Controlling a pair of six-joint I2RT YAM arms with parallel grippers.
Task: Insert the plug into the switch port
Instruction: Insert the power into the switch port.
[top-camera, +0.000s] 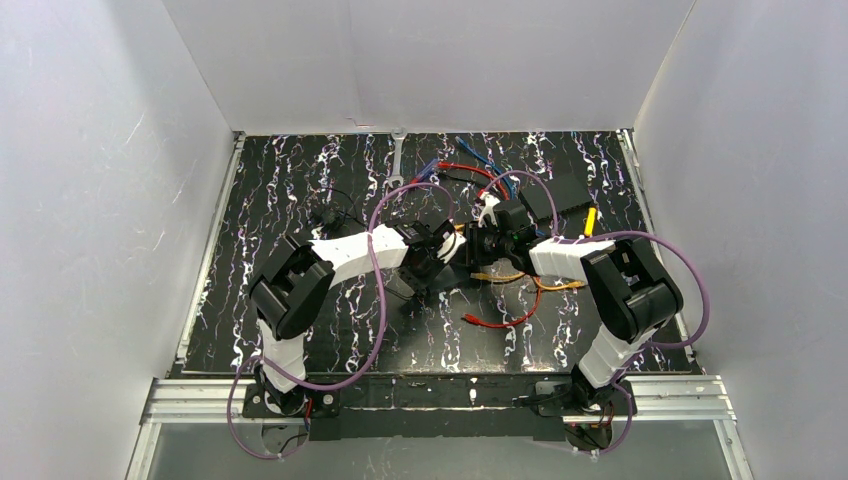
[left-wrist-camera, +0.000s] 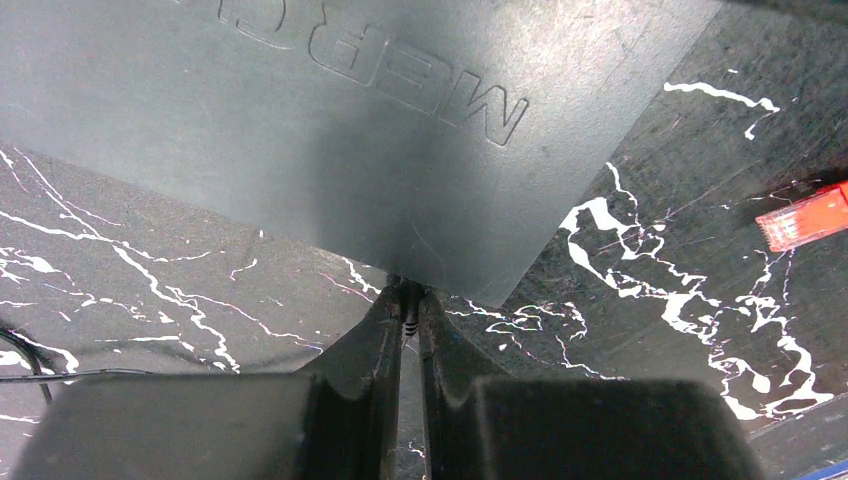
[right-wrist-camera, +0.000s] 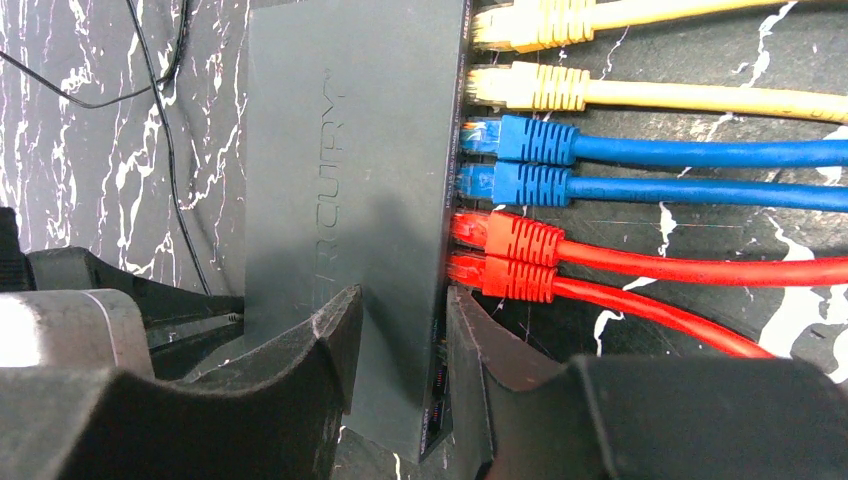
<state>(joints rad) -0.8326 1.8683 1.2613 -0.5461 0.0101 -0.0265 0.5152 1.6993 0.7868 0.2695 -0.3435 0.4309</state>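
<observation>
Two fingers of the right gripper (right-wrist-camera: 400, 325) are clamping the near end of the switch (right-wrist-camera: 340, 150). The jaws are standing about half apart with the box filling the gap, one finger (right-wrist-camera: 300, 370) lying over the embossed top face and the other (right-wrist-camera: 490, 375) pressing at the socket edge. The left gripper (left-wrist-camera: 408, 292) is sitting fully closed, its fingertips (left-wrist-camera: 375, 335) butting against the switch's edge close to a corner; something thin and dark is showing between the tips, can't tell what. Six plugs are sitting in the sockets along the switch's edge: two yellow plugs (right-wrist-camera: 530, 88), two blue plugs (right-wrist-camera: 535, 140) and two red plugs (right-wrist-camera: 520, 238), their cables running off to the right in the right wrist view. A loose red plug (left-wrist-camera: 800, 218) is lying on the marbled black table (top-camera: 300, 200), well apart from the switch's corner. A thin black wire (right-wrist-camera: 160, 80) is trailing across the table on the switch's other side. From above, both arms are reaching toward the table's middle and covering most of the switch. A wrench (top-camera: 397, 160) is lying near the far edge, and a plain black slab (top-camera: 560, 195) is lying beyond the right arm.
</observation>
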